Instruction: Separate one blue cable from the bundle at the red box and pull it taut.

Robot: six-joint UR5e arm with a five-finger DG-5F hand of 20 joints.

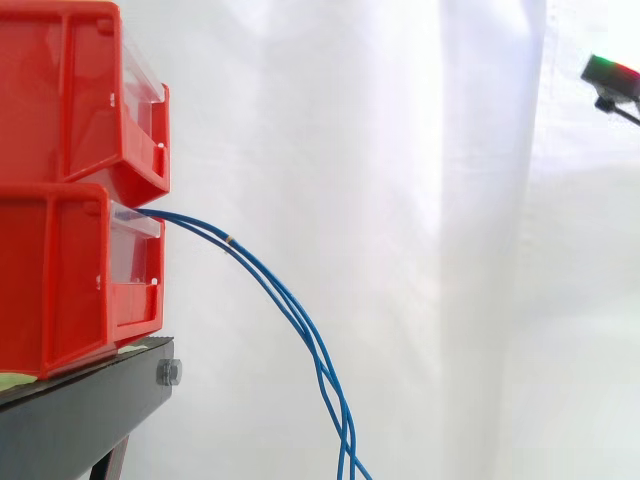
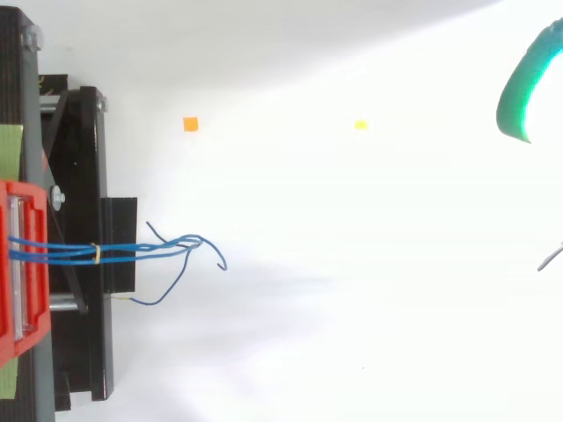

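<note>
Hand: top-right, cut off by frame, you can't tell its grip state | blue cable bundle: exits lower red bin, sags, ends cut off at btm.

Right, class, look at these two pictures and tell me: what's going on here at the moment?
A bundle of blue cables comes out of the lower red bin on the black stand and droops slack toward the floor. A small yellow band ties the bundle together near the bin. The robot hand is far off at the right edge, well clear of the cables and touching nothing. No cable has been separated or pulled taut yet.
</note>
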